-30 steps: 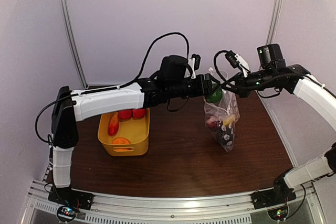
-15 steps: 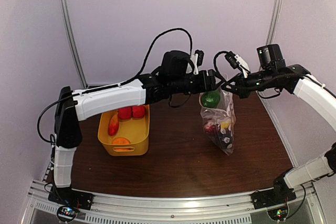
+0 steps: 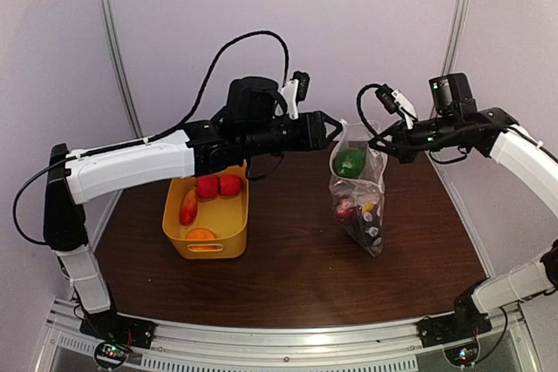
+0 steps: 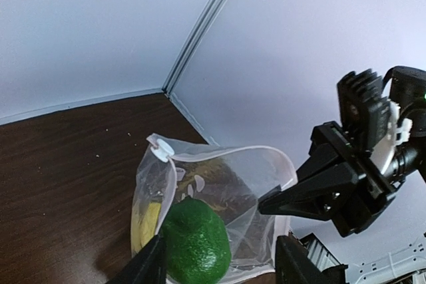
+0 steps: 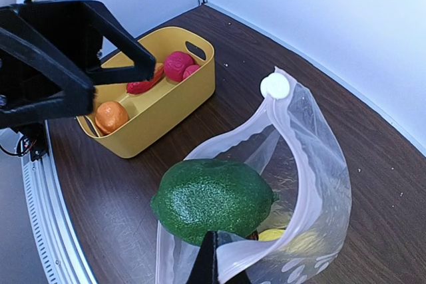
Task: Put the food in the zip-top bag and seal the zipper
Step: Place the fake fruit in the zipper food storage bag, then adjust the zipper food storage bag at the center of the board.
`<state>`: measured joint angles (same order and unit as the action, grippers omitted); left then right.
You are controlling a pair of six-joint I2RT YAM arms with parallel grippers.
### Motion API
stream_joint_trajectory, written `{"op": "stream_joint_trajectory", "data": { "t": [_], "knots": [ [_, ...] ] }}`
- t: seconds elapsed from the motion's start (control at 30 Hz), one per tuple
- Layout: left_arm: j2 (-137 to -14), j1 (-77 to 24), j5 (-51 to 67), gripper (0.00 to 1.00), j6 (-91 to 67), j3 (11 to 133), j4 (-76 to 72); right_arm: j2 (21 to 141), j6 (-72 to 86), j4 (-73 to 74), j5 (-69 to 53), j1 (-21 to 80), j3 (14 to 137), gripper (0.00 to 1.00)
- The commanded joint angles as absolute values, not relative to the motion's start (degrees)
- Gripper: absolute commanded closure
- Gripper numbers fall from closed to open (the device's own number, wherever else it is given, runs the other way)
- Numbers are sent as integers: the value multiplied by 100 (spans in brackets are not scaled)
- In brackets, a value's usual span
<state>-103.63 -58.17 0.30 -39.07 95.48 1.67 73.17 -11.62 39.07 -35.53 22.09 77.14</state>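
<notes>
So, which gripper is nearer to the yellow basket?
Left. The left gripper hangs raised, to the right of the yellow basket; the right gripper pinches the zip-top bag, farther right.

Both arms [image 3: 131, 167] wear white shells over black joints; black cables [image 3: 253, 33] loop behind the left hand [image 3: 334, 128] and right hand [image 3: 379, 143], apparently white-clipped.

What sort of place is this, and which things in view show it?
Probably a robot lab test cell, not a kitchen: the left arm and right arm bolted to a metal rail, plain pale walls around the table, and toy food in a yellow basket.
</notes>
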Motion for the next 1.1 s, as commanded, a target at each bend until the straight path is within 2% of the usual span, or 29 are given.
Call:
{"op": "stream_joint_trajectory", "data": {
  "t": [0.0, 0.23, 0.4, 0.5, 0.6, 0.67, 0.8, 0.9, 0.97, 1.07],
  "knots": [
    [-10741, -5639, 156, 47, -3935, 9440, 457, 7233, -1134, 3728, -3639, 2195, 7599, 100],
    [-11297, -5500, 881, 54, -3767, 10040, 668, 7267, -1150, 3772, -3649, 2196, 7629, 100],
    [-11536, -5394, 993, 69, -3903, 10086, 641, 7256, -1160, 3769, -3674, 2197, 7572, 100],
    [-11634, -5343, 1012, 73, -3910, 10134, 543, 7224, -1167, 3751, -3661, 2195, 7530, 100],
    [-11706, -5325, 1106, 87, -3901, 10264, 575, 7216, -1168, 3744, -3596, 2197, 7504, 100],
    [-11671, -5321, 1149, 100, -3871, 10454, 744, 7224, -1169, 3744, -3494, 2197, 7518, 100],
    [-11188, -5504, 1219, 100, -3757, 10859, 1020, 7252, -1194, 3775, -2886, 2195, 7688, 100],
    [-11017, -5581, 484, 100, -3471, 11033, 1510, 7387, -1269, 3782, -1361, 2188, 7918, 100],
    [-11028, -5407, 459, 100, -3569, 10884, 1748, 7629, -1346, 3885, -182, 2177, 8214, 100],
    [-10979, -5326, 791, 100, -3763, 10540, 1525, 7869, -1379, 4188, 174, 2085, 8596, 100]
  ]
}}
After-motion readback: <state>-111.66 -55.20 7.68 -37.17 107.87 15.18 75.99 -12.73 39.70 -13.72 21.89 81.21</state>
